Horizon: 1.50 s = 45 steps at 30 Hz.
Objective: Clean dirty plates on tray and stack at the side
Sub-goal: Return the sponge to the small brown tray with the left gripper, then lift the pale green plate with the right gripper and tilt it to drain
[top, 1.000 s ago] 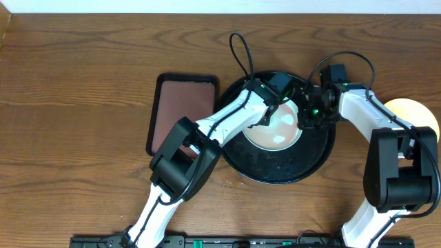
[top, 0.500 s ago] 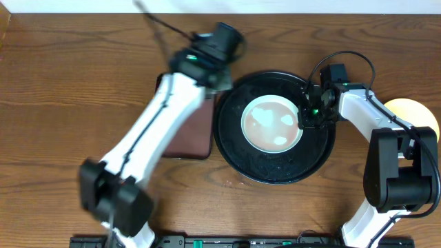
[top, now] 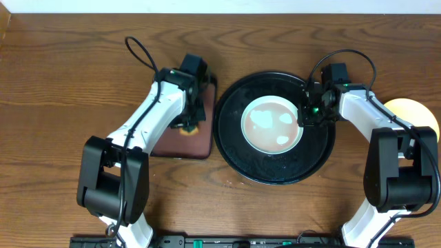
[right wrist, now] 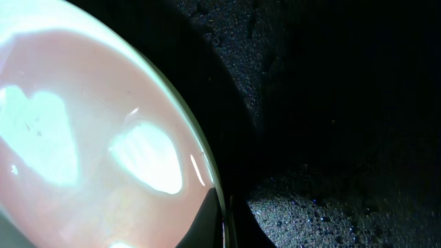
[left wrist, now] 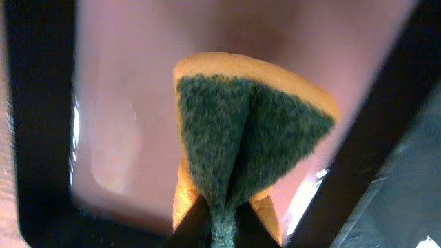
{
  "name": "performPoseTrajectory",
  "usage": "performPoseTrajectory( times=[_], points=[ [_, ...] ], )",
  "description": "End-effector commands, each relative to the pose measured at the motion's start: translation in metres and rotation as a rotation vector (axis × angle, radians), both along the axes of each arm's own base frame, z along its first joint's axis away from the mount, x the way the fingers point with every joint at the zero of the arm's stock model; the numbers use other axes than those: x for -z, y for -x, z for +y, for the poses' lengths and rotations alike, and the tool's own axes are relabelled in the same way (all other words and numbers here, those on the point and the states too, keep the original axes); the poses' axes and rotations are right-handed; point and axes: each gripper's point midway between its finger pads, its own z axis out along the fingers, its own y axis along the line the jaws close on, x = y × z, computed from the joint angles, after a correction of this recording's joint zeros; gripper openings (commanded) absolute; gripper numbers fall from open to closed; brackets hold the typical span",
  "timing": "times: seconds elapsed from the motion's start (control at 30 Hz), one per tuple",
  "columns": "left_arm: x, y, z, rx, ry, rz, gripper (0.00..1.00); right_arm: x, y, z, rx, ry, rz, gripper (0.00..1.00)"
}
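A pale mint-blue plate [top: 271, 125] lies in the middle of the round black tray [top: 275, 169]. My right gripper [top: 304, 116] is shut on the plate's right rim. In the right wrist view the rim [right wrist: 207, 172] runs between the fingertips [right wrist: 224, 224]. My left gripper [top: 187, 118] is over the small brown tray and is shut on a yellow sponge with a green scouring face [left wrist: 241, 138], folded where the jaws [left wrist: 220, 227] pinch it. A yellow plate [top: 413, 111] lies on the table at the far right, partly behind my right arm.
The small rectangular brown tray with a black rim [top: 169, 141] lies just left of the black tray; its brown floor [left wrist: 124, 124] fills the left wrist view. Wood table lies all around, with a wall edge along the back.
My left arm has swung left from the plate in the black tray to over the brown tray, carrying the sponge. The right arm and the plate have not moved.
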Motion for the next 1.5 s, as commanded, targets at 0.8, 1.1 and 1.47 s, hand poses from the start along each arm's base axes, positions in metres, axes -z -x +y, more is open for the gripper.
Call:
performPoseTrajectory(
  times=[0.8,1.1,1.47],
  points=[
    [-0.195,0.031,0.080,-0.218,0.193,-0.439,0.84,-0.191,-0.051,0.146,-0.264,-0.034,-0.679,0.01],
    [-0.195,0.031,0.080,-0.219,0.193,-0.438,0.84,-0.189,-0.063,0.216,-0.383,0.146,-0.921,0.01],
    [-0.195,0.031,0.080,-0.219,0.192,-0.438,0.84,-0.230,-0.050,0.234,-0.489,0.365,-1.124,0.01]
  ],
)
